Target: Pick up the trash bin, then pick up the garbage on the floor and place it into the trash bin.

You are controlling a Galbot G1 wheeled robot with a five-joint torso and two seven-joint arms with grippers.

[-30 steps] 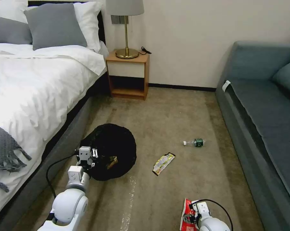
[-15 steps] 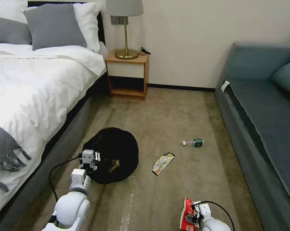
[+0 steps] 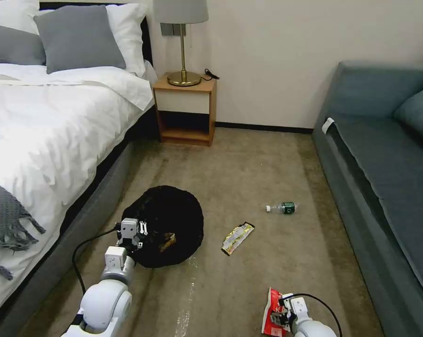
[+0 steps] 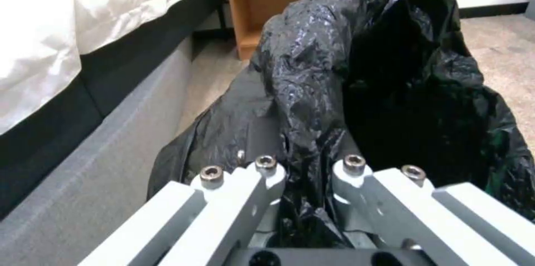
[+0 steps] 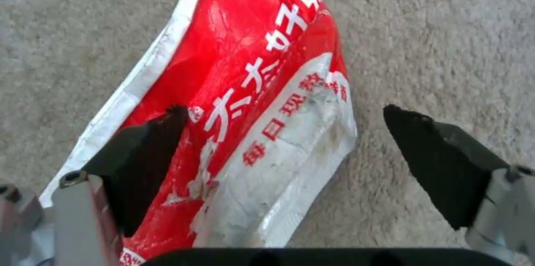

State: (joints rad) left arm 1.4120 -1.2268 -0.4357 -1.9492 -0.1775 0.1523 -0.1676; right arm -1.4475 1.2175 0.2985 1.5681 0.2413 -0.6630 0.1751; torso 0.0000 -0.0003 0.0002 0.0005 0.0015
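Two arms are in my feed, only the right one low over the floor [image 3: 249, 168]. Nearest me, my right tool [image 5: 284, 149] hangs spread wide above the red-and-white packet [image 5: 262, 103], one finger [image 5: 145, 161] over its red face and the other over bare carpet. The packet lies flat on the floor at the near edge of the head view. To the left and a little farther, my left tool [image 4: 305, 174] is clamped on the crinkled black bag at the rim of the trash bin [image 3: 169, 224], which sits beside the bed [image 3: 43, 131]. I think something yellowish lies inside it, though the view is too dark to be sure. Beyond, the yellow-black wrapper [image 3: 237, 238] lies on the floor, and farther still the small bottle [image 3: 281, 207] on its side.
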